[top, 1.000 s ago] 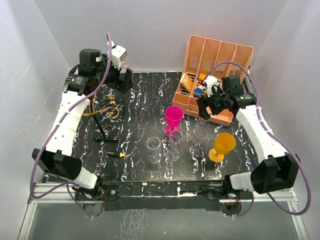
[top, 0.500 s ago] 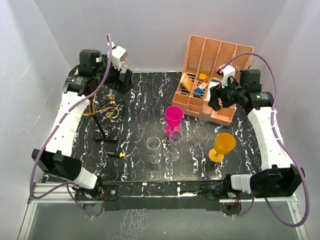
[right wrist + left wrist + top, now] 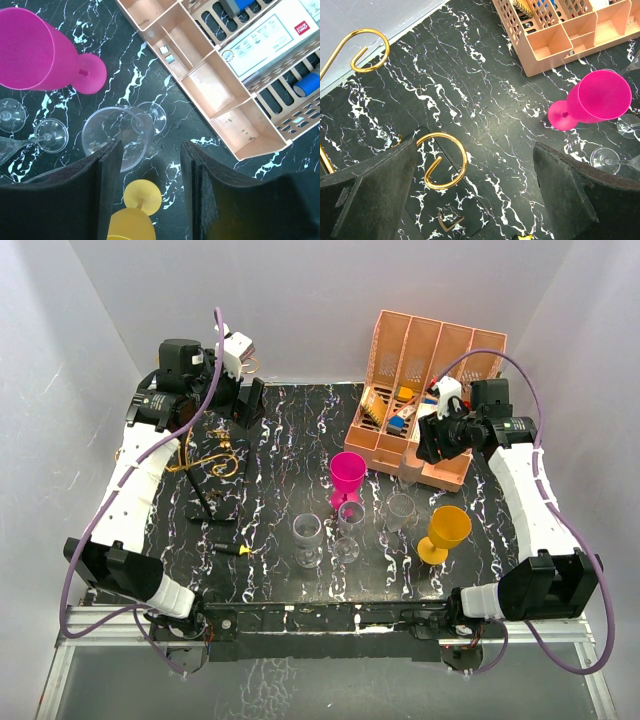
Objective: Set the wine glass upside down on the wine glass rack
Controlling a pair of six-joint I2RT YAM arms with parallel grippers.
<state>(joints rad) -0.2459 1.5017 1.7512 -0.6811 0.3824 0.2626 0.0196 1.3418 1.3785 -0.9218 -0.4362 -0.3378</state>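
Though its pads are parted by a moderate gap, the right gripper (image 3: pixel 150 187) holds nothing and touches nothing. It hangs above the black marbled table (image 3: pixel 150 65). Directly beneath its left pad stands a clear wine glass (image 3: pixel 116 135) on the table, its rim partly hidden by that pad. A yellow goblet (image 3: pixel 136 216) shows in the gap nearer the wrist. A pink goblet (image 3: pixel 35 50) stands ahead and to the gripper's left, with more clear glasses (image 3: pixel 52 135) beside it. The salmon-pink file organiser (image 3: pixel 210 85) lies ahead and to the right of the fingertips, close by but apart from them.

The left gripper (image 3: pixel 477 197) is spread wide and also empty. One gold curl of the wine glass rack (image 3: pixel 442 160) lies just inside its left pad, and I cannot tell whether they touch. A second curl sits further ahead on the left.

From the top camera, the right gripper (image 3: pixel 425 452) sits at the organiser's (image 3: pixel 470 350) near corner, with the wine glass (image 3: pixel 401 508) just below it. The left gripper (image 3: pixel 240 415) hovers over the wine glass rack (image 3: pixel 205 460), well apart from all the glasses. The pink goblet (image 3: pixel 348 475) stands between the two arms.
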